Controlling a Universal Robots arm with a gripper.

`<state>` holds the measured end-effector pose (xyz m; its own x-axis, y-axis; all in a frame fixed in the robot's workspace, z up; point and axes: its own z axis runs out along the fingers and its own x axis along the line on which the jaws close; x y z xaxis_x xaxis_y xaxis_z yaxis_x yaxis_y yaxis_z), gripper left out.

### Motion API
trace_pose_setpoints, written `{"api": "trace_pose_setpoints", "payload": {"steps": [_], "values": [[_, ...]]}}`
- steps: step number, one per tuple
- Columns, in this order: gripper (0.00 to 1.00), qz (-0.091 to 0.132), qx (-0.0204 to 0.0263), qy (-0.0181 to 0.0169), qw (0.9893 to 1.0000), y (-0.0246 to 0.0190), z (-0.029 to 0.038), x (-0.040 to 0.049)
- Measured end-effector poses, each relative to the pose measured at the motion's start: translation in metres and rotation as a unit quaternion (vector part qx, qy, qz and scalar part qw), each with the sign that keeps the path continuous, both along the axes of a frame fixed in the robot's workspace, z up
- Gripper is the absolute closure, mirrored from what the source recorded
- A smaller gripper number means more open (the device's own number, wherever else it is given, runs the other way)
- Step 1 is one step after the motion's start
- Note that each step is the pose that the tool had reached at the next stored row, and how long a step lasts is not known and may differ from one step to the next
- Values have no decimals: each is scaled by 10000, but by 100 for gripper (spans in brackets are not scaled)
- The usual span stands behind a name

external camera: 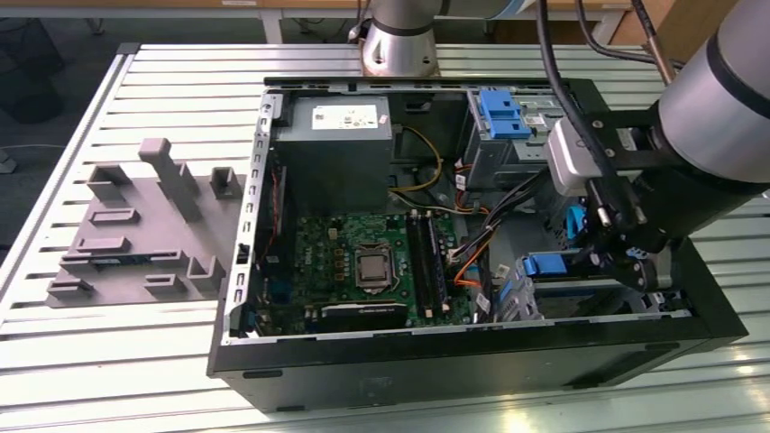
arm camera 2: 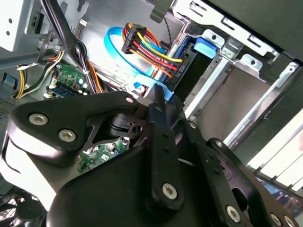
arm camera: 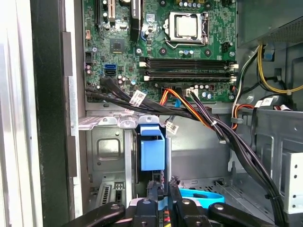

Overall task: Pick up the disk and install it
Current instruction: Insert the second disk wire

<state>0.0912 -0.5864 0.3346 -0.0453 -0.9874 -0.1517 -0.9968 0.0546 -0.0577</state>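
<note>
The disk [arm camera: 152, 150] sits edge-on in a slot of the metal drive cage, showing mostly its blue carrier tab. That tab also appears in the second wrist view [arm camera 2: 207, 47] and low at the exterior view's right [external camera: 547, 266]. A black plug with coloured wires [arm camera 2: 182, 71] meets the disk's end. My gripper [arm camera: 162, 191] hangs inside the case just short of the tab, fingers drawn close together. A thin sliver of blue shows at the fingertips [arm camera 2: 161, 94]; I cannot tell what it belongs to. In the exterior view the gripper [external camera: 598, 248] is above the cage.
The open computer case [external camera: 481, 361] lies on a slatted table. It holds the green motherboard [external camera: 361, 262], a grey power-supply box [external camera: 331, 144] and an upright blue bracket [external camera: 499, 113]. Black and orange cables [arm camera: 213, 127] cross above the cage. A grey fixture plate [external camera: 132, 225] lies at the exterior view's left.
</note>
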Motion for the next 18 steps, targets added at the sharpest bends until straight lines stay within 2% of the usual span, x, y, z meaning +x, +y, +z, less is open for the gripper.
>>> {"api": "trace_pose_setpoints", "payload": {"steps": [4,9,11,18], "values": [[76,0,0,9,10000,0,77,0],[78,0,1,10,10000,0,81,0],[89,0,1,9,10000,0,82,0],[89,0,1,10,10000,0,84,0]]}}
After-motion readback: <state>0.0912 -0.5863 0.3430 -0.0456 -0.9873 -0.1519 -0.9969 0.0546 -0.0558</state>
